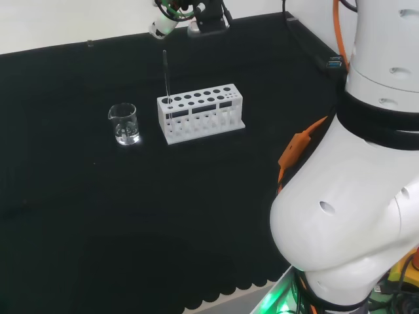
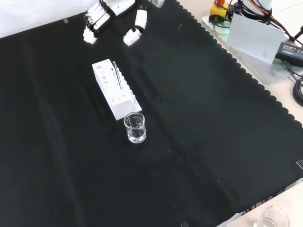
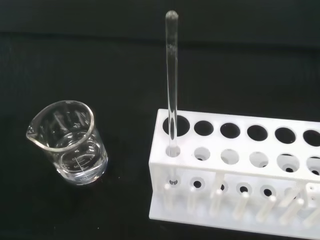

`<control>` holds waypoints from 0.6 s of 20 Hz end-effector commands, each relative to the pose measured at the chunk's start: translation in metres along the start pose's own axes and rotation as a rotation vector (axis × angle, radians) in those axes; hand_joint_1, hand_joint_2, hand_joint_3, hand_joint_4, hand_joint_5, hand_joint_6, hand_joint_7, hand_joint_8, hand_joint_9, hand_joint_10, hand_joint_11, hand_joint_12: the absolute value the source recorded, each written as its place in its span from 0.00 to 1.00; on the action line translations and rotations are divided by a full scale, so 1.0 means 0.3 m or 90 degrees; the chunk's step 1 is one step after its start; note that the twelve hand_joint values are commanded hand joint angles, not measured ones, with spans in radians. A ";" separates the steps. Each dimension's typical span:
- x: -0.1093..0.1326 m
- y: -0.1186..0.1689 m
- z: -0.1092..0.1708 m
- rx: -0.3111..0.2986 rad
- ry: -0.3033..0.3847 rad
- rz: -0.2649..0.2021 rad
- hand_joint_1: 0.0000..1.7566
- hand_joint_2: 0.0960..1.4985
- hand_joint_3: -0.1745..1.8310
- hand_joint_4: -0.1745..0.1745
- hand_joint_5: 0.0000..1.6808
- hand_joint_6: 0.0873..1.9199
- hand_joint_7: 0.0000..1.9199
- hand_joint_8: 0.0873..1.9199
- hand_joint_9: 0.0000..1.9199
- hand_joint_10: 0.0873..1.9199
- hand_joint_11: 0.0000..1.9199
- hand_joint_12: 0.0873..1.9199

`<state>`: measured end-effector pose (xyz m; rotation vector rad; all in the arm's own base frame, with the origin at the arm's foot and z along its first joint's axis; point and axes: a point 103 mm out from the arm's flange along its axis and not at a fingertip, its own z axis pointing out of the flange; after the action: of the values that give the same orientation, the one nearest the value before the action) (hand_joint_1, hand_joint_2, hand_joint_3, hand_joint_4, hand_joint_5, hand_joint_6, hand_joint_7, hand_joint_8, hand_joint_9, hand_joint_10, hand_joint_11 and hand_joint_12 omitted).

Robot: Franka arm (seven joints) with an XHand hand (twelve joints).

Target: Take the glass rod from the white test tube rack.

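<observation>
- glass rod (image 3: 171,95) stands upright in an end hole of the white rack (image 3: 235,170)
- small beaker (image 3: 67,142) just beside that end
- hand (image 2: 97,21) well off the rack, fingers relaxed, holding nothing

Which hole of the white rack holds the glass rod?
The glass rod stands in an end hole of the white rack, at the end nearest the beaker; the other holes are empty.

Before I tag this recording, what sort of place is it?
Probably a lab-style robot test bench: a white plastic test tube rack holding a thin clear glass rod, a small clear glass beaker, all on a black cloth.
</observation>
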<state>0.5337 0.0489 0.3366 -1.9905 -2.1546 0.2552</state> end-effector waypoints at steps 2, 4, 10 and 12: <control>-0.013 0.024 0.053 0.012 -0.003 -0.004 0.31 0.57 0.40 0.19 0.11 0.00 0.01 0.37 0.05 0.42 0.01 0.74; -0.018 0.024 0.068 0.018 -0.005 -0.002 0.31 0.57 0.40 0.19 0.11 0.00 0.01 0.37 0.05 0.42 0.01 0.74; -0.026 0.023 0.095 0.029 -0.009 -0.001 0.30 0.58 0.39 0.19 0.11 0.00 0.02 0.37 0.05 0.41 0.01 0.74; -0.028 0.026 0.101 0.031 -0.005 -0.002 0.30 0.58 0.39 0.19 0.11 0.00 0.02 0.37 0.05 0.41 0.00 0.74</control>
<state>0.5341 0.0422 0.3079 -1.9680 -2.1381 0.3109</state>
